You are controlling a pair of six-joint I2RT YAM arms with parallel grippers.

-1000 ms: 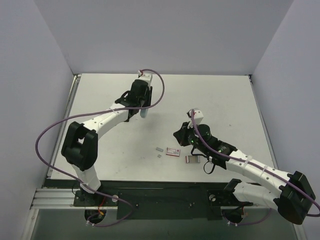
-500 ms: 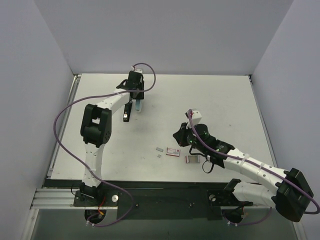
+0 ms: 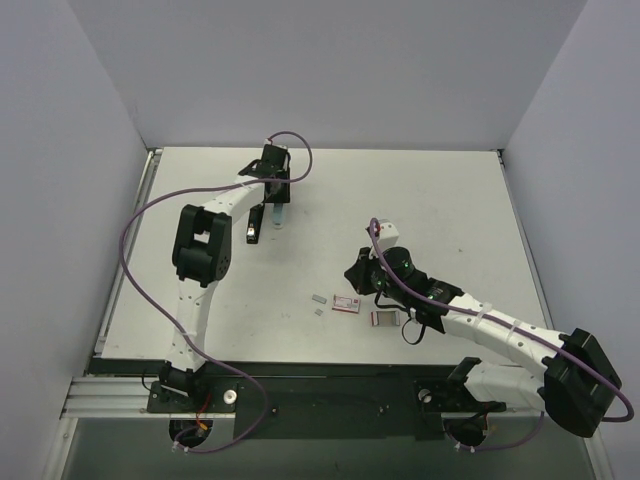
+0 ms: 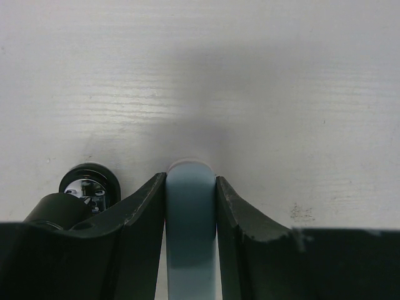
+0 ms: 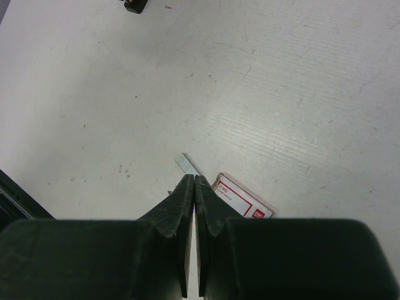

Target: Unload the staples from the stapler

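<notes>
Moved: left arm [image 3: 205, 245] has stretched out since a second ago, its elbow now lower, and carried its load toward the far-left part of the bench [image 3: 440, 190]; right arm [image 3: 480, 325] has only crept a little leftward.
Black stapler [image 3: 252, 229]: lies on the bench just beside the left arm's tip, untouched.
Left pincer [image 4: 189, 180]: half spread, both jaws pressed against the sides of the pale blue stapler [image 4: 190, 237], nose down; whether the nose touches the bench cannot be told.
Staples [image 5: 187, 162]: a short silvery strip already out on the bench, near the front, well apart from both staplers.
Deciding relation: the strip lies just past the right tips, a touch to their left in the wrist view, with its long axis slanting across the line of the jaws; the right arm is by far the nearer.
Right pincer [image 5: 194, 180]: pressed fully together, pinching nothing, hovering over the bench by the strip.
Staple box [image 5: 242, 198]: red and white, just right of the strip.
Judgement: the tips must part before any pick.
</notes>
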